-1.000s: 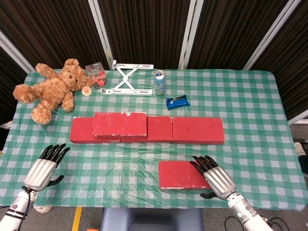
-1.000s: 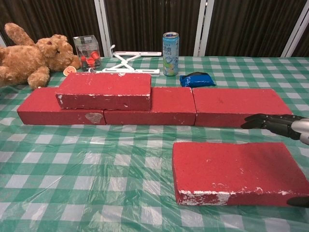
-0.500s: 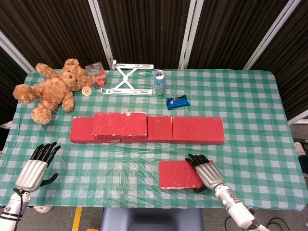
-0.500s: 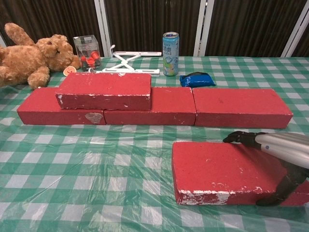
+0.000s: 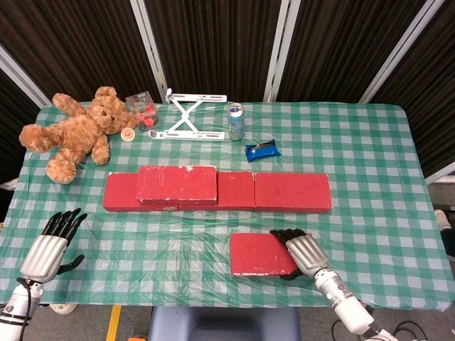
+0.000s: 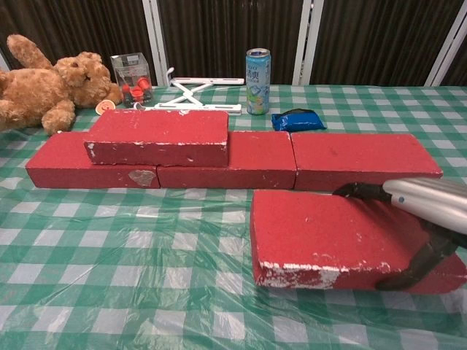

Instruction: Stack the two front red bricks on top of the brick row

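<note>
Presently we find the right hand (image 5: 304, 253) clamped on the right end of the front brick (image 5: 261, 253), fingers over its top face and thumb against the near side, as the chest view shows (image 6: 427, 219). That brick appears tilted, its near edge raised off the checked tablecloth (image 5: 178, 245), though we cannot confirm full clearance. It lies just in front of the brick row (image 5: 291, 192), below the right-hand block. One brick (image 5: 177, 185) already sits on the row's left portion.

We note the left hand (image 5: 48, 245) hovering over the near left corner of the table, fingers spread and holding nothing.

Our assessment: the step in hand is the lift of the second brick. The grasp is taken at one end only, so the free end will likely sag and twist. We recommend keeping the brick level, raising it fully above the row's top before carrying it back, and not dragging it across the plastic sheet. We advise setting it down flat on the right part of the row, edges aligned, beside the stacked brick. The can (image 5: 236, 121) and blue packet (image 5: 262, 150) stand behind the row; overshoot should be avoided.
</note>
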You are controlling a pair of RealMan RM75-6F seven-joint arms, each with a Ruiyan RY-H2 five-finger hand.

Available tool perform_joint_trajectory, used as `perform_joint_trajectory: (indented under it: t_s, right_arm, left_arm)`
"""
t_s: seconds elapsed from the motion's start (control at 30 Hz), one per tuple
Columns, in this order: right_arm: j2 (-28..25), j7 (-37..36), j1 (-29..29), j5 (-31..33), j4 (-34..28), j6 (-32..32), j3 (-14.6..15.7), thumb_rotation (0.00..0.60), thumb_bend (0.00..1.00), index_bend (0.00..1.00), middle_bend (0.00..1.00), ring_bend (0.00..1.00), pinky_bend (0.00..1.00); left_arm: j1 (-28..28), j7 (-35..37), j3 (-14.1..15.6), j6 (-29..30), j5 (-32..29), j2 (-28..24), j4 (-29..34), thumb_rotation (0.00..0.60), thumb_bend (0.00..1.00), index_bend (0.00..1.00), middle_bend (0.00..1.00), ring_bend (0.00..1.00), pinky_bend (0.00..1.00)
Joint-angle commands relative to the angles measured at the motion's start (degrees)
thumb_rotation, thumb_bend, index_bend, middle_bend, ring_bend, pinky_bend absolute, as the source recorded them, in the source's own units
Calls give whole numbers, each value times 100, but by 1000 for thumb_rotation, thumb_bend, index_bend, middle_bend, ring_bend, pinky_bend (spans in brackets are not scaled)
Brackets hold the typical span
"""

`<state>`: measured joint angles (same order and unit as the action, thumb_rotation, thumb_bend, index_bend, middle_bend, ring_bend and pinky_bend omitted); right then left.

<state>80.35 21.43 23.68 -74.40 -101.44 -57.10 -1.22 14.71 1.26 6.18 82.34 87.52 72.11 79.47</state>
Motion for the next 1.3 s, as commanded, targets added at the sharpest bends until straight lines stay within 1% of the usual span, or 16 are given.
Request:
perform_joint_trajectory:
  t_s: [0.03, 0.07, 0.17, 0.23, 0.3, 0.33, 0.43, 0.53, 0.7, 0.83, 0.93, 1.13, 1.3]
  right_arm:
    - [-265, -402, 34, -375, -119, -260, -169, 600, 130, 623, 419, 299, 377]
    - [-347, -490, 75, -405, -141, -268, -244, 600, 132, 624, 420, 300, 377]
    - [-614, -751, 323, -387, -122, -164, -598, 600, 133, 620, 420, 300, 377]
    - [-783, -951, 579, -239, -17, 49, -907, 600, 133, 618, 421, 300, 377]
    - [-918, -1069, 830, -85, 147, 306, -1147, 600, 133, 613, 421, 300, 375]
    - [-993, -1185, 987, 23, 295, 477, -1293, 600, 134, 609, 421, 300, 371]
    - [-1112, -1457, 1356, 250, 746, 920, -1553, 600, 134, 605, 421, 300, 359]
    - [-1163, -1828, 1666, 397, 1261, 1412, -1667, 600, 136, 603, 420, 300, 344]
    - [-1036, -2332, 1976, 298, 2102, 1900, -1590, 600, 139, 599, 420, 300, 340]
    - [-817, -2847, 2127, 96, 2592, 2144, -1469, 600, 144, 595, 420, 300, 339]
    - [-615, -3104, 2247, -102, 2919, 2261, -1344, 600, 145, 589, 420, 300, 338]
    - [-264, -3339, 2446, -385, 3377, 2365, -1112, 600, 146, 585, 420, 300, 336]
    - [-86, -3412, 2543, -400, 3563, 2404, -1019, 600, 146, 576, 420, 300, 330]
  left_arm:
    - [-24, -38, -35, -24, 3, 4, 8, 600, 264, 0, 0, 0, 58]
    - [-33, -56, -49, -35, -3, 8, 11, 600, 265, 0, 0, 0, 58]
    - [-58, -143, -105, -75, -39, 24, 20, 600, 264, 0, 0, 0, 58]
    - [-76, -240, -153, -86, -66, 51, 20, 600, 263, 0, 0, 0, 58]
    - [-91, -313, -194, -84, -79, 77, 22, 600, 264, 0, 0, 0, 58]
    - [-100, -360, -220, -81, -86, 94, 22, 600, 264, 0, 0, 0, 58]
    - [-121, -463, -286, -92, -123, 141, 12, 600, 264, 0, 0, 0, 58]
    - [-121, -557, -341, -159, -177, 191, -9, 600, 266, 0, 0, 0, 58]
    - [-116, -686, -423, -264, -253, 266, -58, 600, 264, 0, 0, 0, 58]
    - [-116, -752, -477, -326, -302, 306, -80, 600, 265, 0, 0, 0, 58]
    - [-110, -792, -509, -373, -322, 335, -101, 600, 265, 0, 0, 0, 58]
    - [-110, -814, -561, -443, -357, 362, -137, 600, 265, 0, 0, 0, 58]
    - [-114, -787, -588, -470, -355, 353, -148, 600, 264, 0, 0, 0, 58]
